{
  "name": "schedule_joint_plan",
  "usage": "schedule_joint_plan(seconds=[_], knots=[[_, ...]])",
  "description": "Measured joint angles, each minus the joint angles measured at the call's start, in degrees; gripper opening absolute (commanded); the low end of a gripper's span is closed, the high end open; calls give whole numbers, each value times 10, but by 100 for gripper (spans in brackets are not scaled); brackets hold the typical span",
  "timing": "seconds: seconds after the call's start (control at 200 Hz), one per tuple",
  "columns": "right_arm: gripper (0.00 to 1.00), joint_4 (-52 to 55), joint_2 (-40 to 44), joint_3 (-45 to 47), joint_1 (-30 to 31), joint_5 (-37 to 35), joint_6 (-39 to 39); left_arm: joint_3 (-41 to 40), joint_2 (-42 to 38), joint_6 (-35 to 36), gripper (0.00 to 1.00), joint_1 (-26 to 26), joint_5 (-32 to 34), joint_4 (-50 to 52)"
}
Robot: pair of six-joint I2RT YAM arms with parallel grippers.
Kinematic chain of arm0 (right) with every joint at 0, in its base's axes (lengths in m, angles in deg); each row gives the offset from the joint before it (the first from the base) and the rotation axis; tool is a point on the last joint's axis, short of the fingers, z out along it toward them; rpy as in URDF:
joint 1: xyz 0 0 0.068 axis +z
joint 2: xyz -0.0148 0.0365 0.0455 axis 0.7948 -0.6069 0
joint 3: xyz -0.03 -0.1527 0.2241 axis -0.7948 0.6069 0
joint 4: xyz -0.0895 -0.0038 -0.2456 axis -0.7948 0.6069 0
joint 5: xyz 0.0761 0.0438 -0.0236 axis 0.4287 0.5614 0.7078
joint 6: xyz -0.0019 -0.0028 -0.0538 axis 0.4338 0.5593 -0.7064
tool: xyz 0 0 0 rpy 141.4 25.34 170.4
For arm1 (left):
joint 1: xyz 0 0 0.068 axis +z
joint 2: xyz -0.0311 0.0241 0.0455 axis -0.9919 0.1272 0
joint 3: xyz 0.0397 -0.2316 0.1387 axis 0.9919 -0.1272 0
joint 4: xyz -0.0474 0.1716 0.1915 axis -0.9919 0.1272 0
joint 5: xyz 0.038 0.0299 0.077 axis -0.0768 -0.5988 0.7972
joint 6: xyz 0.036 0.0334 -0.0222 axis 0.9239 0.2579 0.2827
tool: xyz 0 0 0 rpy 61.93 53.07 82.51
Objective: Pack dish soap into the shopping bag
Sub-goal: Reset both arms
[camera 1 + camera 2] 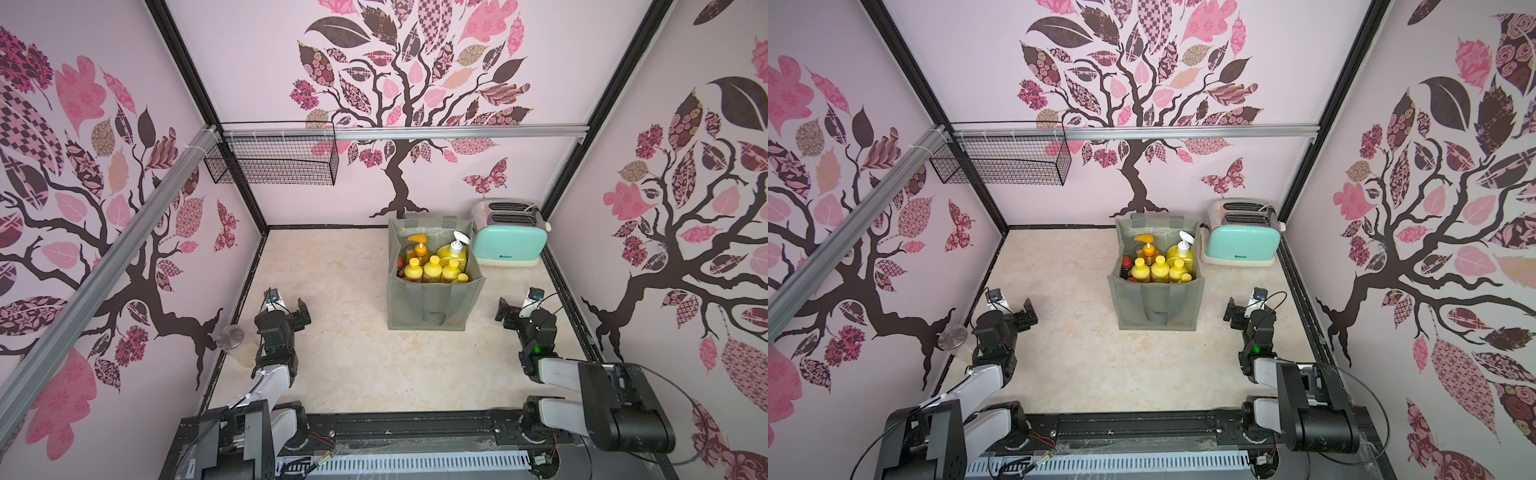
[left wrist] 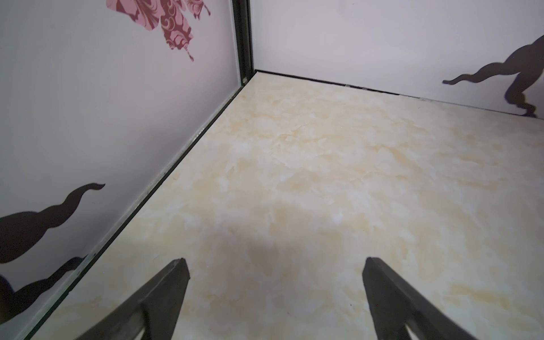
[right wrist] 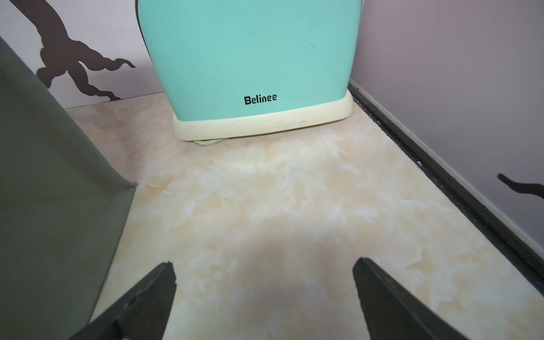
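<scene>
Cream marbled tabletop is spreading out around the shopping bag, which is standing upright toward the back wall, hemmed in by pink tree-patterned panels.

The left gripper is hovering low, well to the left of the bag and nearer the robot. Its jaws are spread as wide as they go and are holding nothing; the left wrist view is showing only bare surface between them. The right gripper is sitting near the bag's right front corner, equally wide open and empty.

Trouble is most likely coming from that right side. The bag's soft fabric wall is looming just beside one finger, so a sideways sweep could be snagging the cloth and dragging or tipping the loaded bag. The toaster is standing just right of the bag's rear corner, leaving little room to swing. The pump heads are reaching close to the rim and could be catching on anything passing over.

Inside the bag the dish soap is standing packed tight: an orange pump bottle and a big yellow bottle at the back, and yellow-capped small bottles in a front row. A red-capped bottle is showing at the bag's left edge in a top view. Anything lower is hiding below the rim. No bottle is showing outside the bag, so the packing is looking finished. A wire basket is hanging high up, left of the bag, with nothing showing in it.
</scene>
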Motion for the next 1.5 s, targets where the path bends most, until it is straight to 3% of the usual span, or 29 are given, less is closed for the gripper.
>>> schedule_joint_plan(seconds=[0.145,0.33,0.6,0.81,0.94,1.501], knots=[[100,1,-17,-42,0,25,-7,5,31,-8,98,3,-25,-31],[100,-17,-21,-31,0,30,21,13,93,-28,98,3,-44,-72],[100,-60,-76,-30,-1,58,31,61,230,-41,98,3,-78,-164],[100,-100,-104,-29,8,63,26,97,277,2,98,-47,-97,-165],[100,-158,-136,-16,11,57,25,98,280,14,98,-60,-85,-166],[100,-121,-141,-49,41,47,-4,98,280,21,98,-60,-73,-166]])
